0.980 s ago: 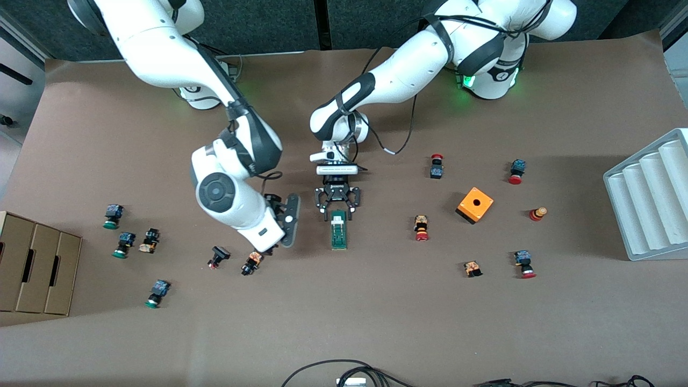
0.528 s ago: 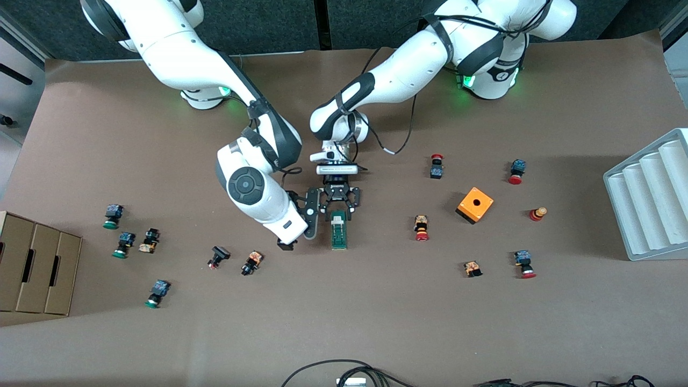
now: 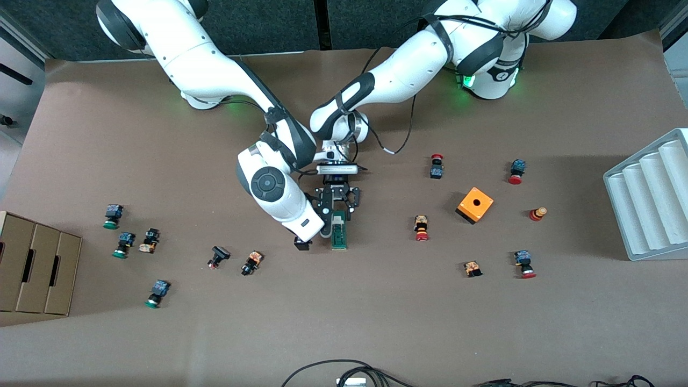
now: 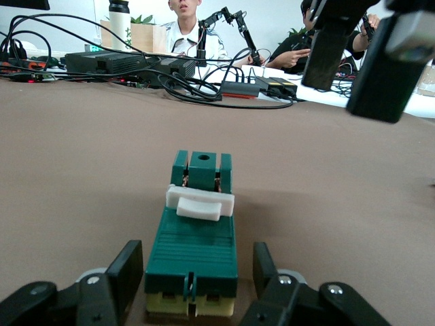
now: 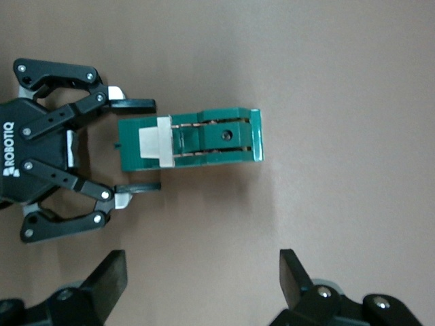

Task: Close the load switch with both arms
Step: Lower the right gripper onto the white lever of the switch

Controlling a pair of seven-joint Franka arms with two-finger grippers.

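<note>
Going across the front view from the right arm's end: the cardboard box (image 3: pixel 33 269) with three slots sits at the desk (image 3: pixel 344 322) edge, and I can't see anything in the slots. Next to it is a loose bunch of green-capped push-buttons (image 3: pixel 112 216).

The right gripper (image 3: pixel 317 228) has swung in a lot since a second ago; it was over bare desk nearer the buttons, now it hangs just beside the load switch (image 3: pixel 339 230), fingers spread wide, holding nothing.

The load switch hasn't budged, mid-desk, white slider (image 5: pixel 151 142) at the end toward the arms' bases. The left gripper (image 3: pixel 338 207) is parked in the same spot as before, open, a finger on each side of that end, small gaps showing in the right wrist view.

Past that: red-capped push-buttons (image 3: pixel 421 228), the orange cube (image 3: pixel 474 205), then the grey ridged tray (image 3: pixel 650 199), grooves look bare.
</note>
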